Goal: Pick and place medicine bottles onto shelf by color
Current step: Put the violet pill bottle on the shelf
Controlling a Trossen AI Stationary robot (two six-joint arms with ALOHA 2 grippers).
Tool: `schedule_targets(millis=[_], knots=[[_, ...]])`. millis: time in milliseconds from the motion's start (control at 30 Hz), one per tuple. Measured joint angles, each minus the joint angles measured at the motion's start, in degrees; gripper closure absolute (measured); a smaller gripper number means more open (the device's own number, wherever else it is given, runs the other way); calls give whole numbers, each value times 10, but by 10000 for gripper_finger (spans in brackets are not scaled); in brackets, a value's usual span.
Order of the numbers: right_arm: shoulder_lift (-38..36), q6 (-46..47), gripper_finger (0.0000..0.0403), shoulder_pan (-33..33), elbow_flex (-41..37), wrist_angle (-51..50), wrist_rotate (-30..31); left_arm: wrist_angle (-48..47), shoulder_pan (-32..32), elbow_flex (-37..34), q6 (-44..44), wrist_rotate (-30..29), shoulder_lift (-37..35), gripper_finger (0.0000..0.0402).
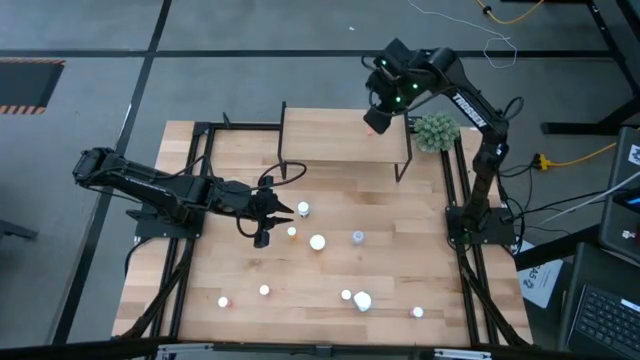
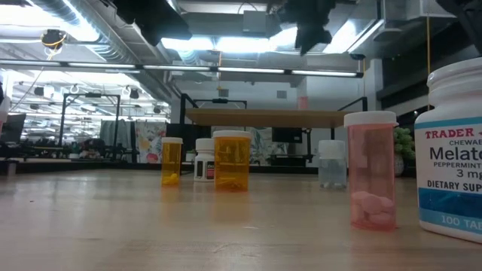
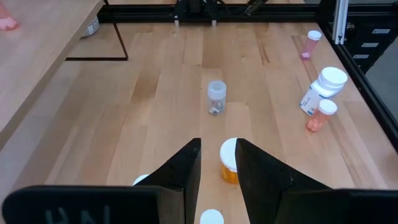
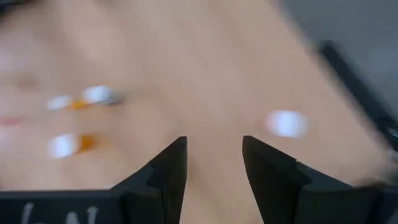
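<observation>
The shelf (image 1: 345, 140) stands at the table's far side, and one pink bottle (image 1: 372, 129) stands on it; the bottle also shows in the low view (image 2: 303, 102). My right gripper (image 4: 214, 155) hovers open and empty above the shelf's right part (image 1: 385, 100). My left gripper (image 3: 217, 168) is open and empty over the table's middle left (image 1: 272, 220). An orange bottle (image 3: 229, 165) stands just beyond its fingertips, and a white cap (image 3: 211, 218) lies below them. A bluish-grey bottle (image 3: 216, 98) stands farther on. Other bottles stand upright on the table.
Two pink bottles (image 3: 320, 115) and a larger white bottle (image 3: 323, 87) stand near the table's near right; in the low view the white bottle (image 2: 452, 150) is close to the camera. More bottles (image 1: 264, 290) stand at the near left. A small green plant (image 1: 436, 131) sits by the shelf's right end.
</observation>
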Motion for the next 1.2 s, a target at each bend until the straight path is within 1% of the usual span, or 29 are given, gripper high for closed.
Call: schedule_targets(millis=[100,167,233,500,533,600,767,933,1067,1200], knots=[[-11,14,244,36,0,1,-73,0,0,0,0,0,0,306],[-21,16,244,67,0,1,-98,0,0,0,0,0,0,306],[-32,19,244,102,0,1,-103,0,0,0,0,0,0,306],[-83,94,244,259,0,1,-100,0,0,0,0,0,0,306],[-89,106,244,282,0,1,-93,0,0,0,0,0,0,306],[-101,136,244,328,0,1,-61,0,0,0,0,0,0,306],[-118,241,244,448,0,1,62,0,0,0,0,0,0,306],[-116,333,244,561,-6,2,143,0,0,0,0,0,0,306],[-115,404,244,635,-48,1,192,0,0,0,-1,0,0,306],[-115,486,244,690,-116,3,224,0,0,0,-3,0,0,306]])
